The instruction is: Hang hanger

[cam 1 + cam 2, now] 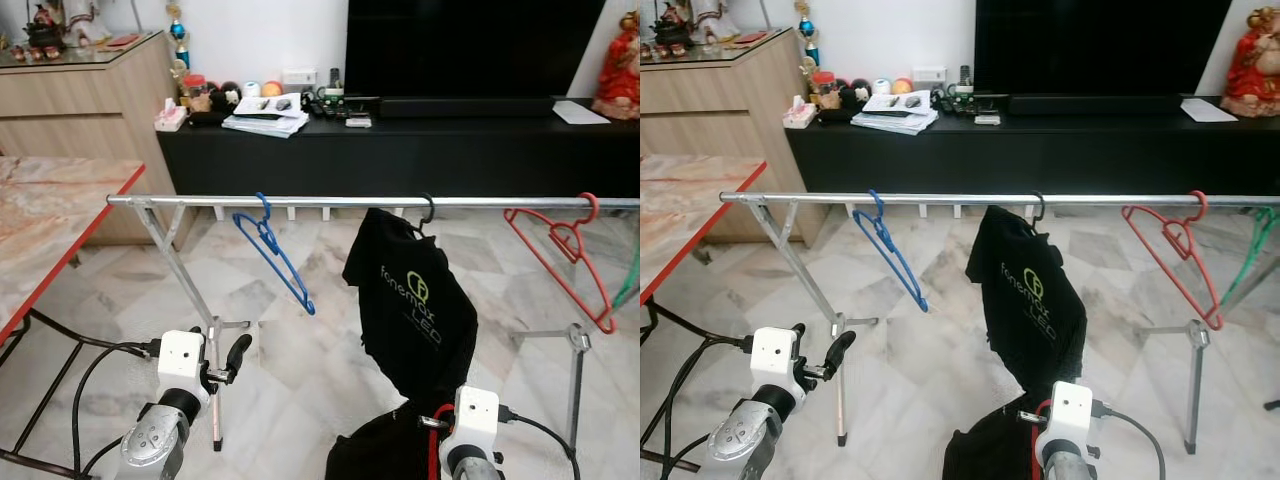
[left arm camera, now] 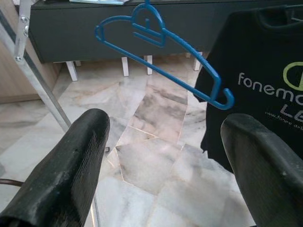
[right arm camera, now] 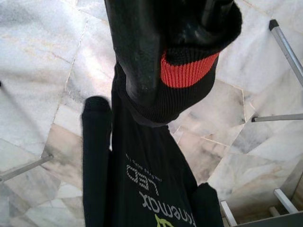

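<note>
Your right claw (image 3: 156, 61) pinches another black garment, while the shirt hangs steady mid-rail (image 1: 330, 201); your left claw (image 2: 161, 156) waits spread.

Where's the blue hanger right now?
The blue hanger hangs tilted on the metal rail, toward the robot's left, beside the black shirt and ahead of the open left gripper.

left arm raised low at the left, wrist bent forward | left gripper (image 1: 236, 356) held out ahead, jaws spread wide with nothing between them, black fingers (image 2: 66, 170) well apart | right arm low at the right, wrist pointed down | right gripper (image 3: 156, 56) jaws clamped on black fabric
</note>
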You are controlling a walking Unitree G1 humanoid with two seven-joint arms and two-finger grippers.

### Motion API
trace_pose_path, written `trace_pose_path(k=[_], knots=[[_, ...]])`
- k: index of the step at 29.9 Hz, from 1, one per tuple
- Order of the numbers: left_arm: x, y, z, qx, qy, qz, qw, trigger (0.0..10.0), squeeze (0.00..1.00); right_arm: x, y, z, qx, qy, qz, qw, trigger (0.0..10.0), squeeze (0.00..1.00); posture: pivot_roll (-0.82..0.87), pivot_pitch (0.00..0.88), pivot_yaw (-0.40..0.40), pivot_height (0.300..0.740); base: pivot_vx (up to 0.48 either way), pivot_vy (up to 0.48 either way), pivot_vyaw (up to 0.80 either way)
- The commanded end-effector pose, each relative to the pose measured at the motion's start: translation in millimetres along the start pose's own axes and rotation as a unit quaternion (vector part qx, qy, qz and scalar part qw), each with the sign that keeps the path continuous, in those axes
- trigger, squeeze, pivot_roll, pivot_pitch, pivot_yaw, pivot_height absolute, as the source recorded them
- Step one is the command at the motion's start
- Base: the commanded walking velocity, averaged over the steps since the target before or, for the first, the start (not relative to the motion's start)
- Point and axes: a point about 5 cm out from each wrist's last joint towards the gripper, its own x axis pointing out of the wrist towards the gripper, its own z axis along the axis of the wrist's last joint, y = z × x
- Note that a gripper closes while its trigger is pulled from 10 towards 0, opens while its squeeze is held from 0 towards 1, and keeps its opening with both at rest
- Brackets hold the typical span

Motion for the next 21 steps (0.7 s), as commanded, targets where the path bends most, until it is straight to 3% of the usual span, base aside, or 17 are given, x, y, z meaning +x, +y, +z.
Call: trace_pose_path(k=[1, 21], knots=[[1.2, 2.1, 0.2, -0.008, 0.003, 0.002, 1.0, 10.0, 0.0, 2.3, 1.6, 5.0, 0.003, -0.012, 0.001, 1.0, 10.0, 0.0, 0.0, 0.01, 0.039, 0.74, 0.0, 0.0, 0.0], [4.5, 5.6, 5.3, 0.007, 0.001, -0.01, 1.0, 10.0, 0.0, 6.0, 2.8, 2.1, 0.005, -0.017, -0.002, 1.0, 10.0, 0.0, -0.01, 0.0, 0.059, 0.74, 0.0, 0.0, 0.0]])
